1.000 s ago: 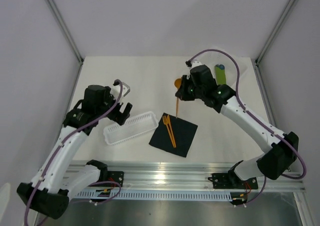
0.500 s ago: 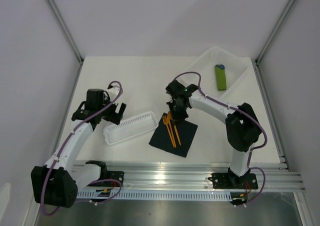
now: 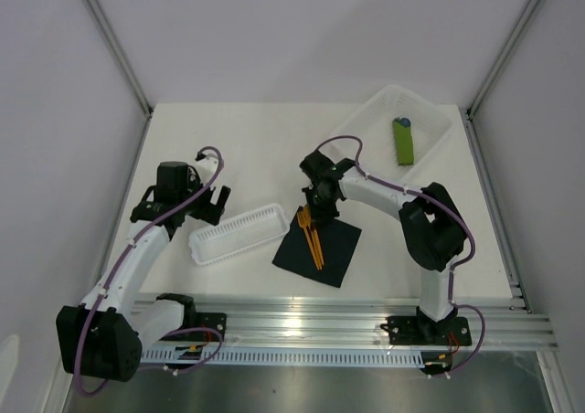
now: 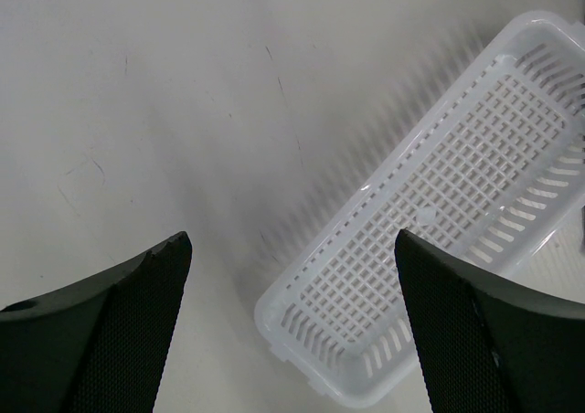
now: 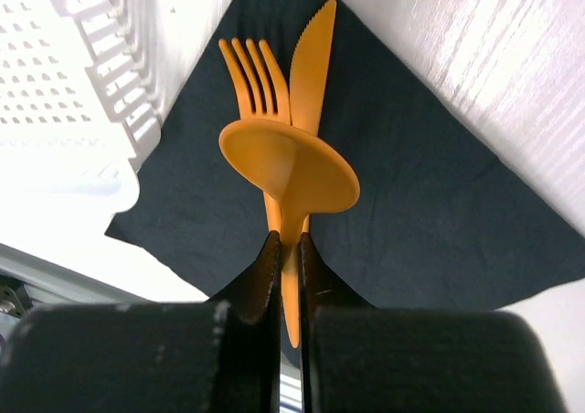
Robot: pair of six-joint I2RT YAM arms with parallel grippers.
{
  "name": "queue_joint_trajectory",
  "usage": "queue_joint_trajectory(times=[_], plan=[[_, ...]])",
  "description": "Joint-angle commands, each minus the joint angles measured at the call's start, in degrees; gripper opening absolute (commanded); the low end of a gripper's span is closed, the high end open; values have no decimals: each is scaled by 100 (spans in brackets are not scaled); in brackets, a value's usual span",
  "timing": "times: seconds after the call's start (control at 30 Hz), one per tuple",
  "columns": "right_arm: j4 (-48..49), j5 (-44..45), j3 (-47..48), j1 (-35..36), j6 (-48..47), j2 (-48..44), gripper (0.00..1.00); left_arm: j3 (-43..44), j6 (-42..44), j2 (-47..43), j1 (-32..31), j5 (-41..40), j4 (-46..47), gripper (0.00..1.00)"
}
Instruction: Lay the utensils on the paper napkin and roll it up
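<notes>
roughly, the white table has most of its bare room in the upper left of the top view and along the lower right. the large clear bin fills the upper right corner, with a green bundle lying inside. the narrow white basket lies slantwise at left of centre, its right end just beside the left corner of the paper napkin, which lies flat as a black diamond at centre, its lower corner close to the table's front edge.

the left gripper hangs at the basket's upper left end, its fingers spread wide over bare table. the right gripper sits at the napkin's upper corner, fingers pinched tight on the handle of the orange spoon. the bowl lies over the neck of the fork and over the knife, both flat on the napkin; whether the bowl touches them cannot be told.

a second ago the right arm reached long toward the bin with the spoon held above the napkin's upper corner; it has since folded in and brought the spoon onto the sheet, barely shifting over the last half second.
</notes>
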Motion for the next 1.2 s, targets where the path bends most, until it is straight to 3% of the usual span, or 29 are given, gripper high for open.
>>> queue_joint_trajectory(times=[0.0,1.17], plan=[[300,105,-169,-63,135,14,0,-71,-42,-117,57,148,148,95],[608,17,-346,-168,91,330,1,8,-51,-99,57,210,78,95]])
